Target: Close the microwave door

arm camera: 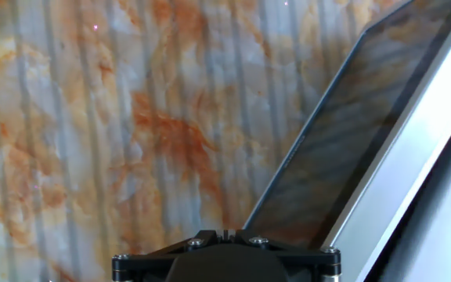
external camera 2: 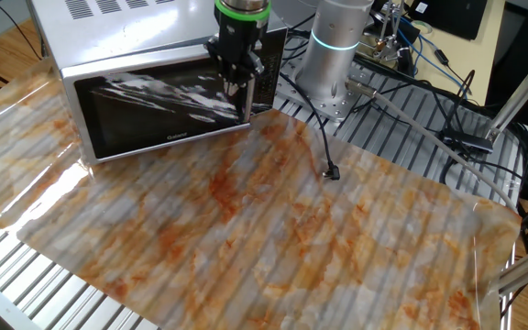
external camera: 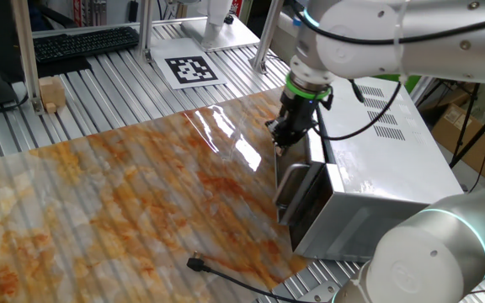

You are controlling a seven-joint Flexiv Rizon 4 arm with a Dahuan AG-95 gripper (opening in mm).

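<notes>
While the door reads as almost shut, the following values apply.

Table: a marble-patterned orange and white sheet (external camera 2: 273,229) covers the slatted surface; it carries the oven at one end.

Microwave (external camera: 386,160): a silver-white box with black vent slots on top, standing at the edge of the sheet.

Microwave door (external camera 2: 159,115): a dark glass panel in a silver frame, nearly flush with the front in the other fixed view; one fixed view and the hand view show it at a slight angle to the body, so a narrow gap probably remains.

Gripper (external camera 2: 236,78): it hangs above the free, handle-side end of the door, fingers pointing down, at or touching the outer face (contact cannot be confirmed). The fingers are pressed together.

Key relation: the door face lies just beside the fingers, toward the cavity; its long axis runs level along the front. The remaining push, by judgement, goes straight into that face.

Obstructions: a loose black cable (external camera 2: 328,165) lies on the sheet well apart from the door; nothing visible blocks the swing.
</notes>
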